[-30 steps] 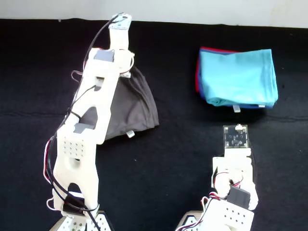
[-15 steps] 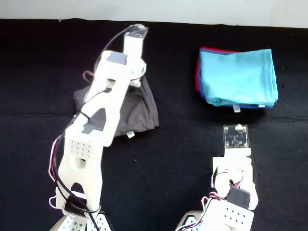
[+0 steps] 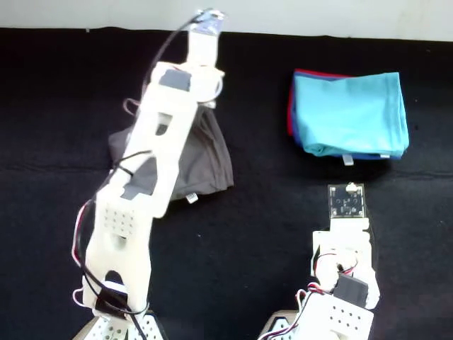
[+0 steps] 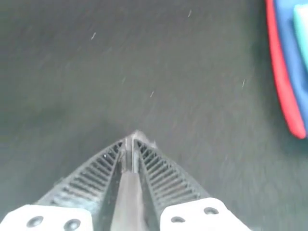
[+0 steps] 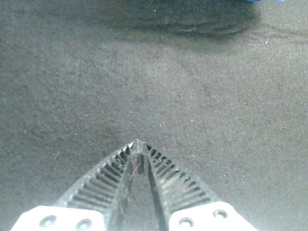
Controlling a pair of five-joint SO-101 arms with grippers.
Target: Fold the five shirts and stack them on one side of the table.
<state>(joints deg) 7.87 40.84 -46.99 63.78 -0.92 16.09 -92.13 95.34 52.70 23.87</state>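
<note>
Right now my left gripper (image 4: 134,137) hangs with its fingers pressed together on a thin pinch of the grey shirt, out past the far side of the grey shirt (image 3: 209,159) and above bare black counter (image 3: 49,85). The grey shirt lies roughly folded under that arm, well apart from the stack (image 3: 350,113) of folded shirts at the far right, which has turquoise on top and blue and red edges beneath. My right gripper (image 5: 138,144) is pressed shut too, low over the counter near the stack's front edge. I judge the grey shirt is due to be carried across. To do that well, I would spread the fingers and come down on a folded edge rather than a loose layer. Then I would pinch through every layer and drag slowly, so the fold holds until it sits squarely on the turquoise one.
</note>
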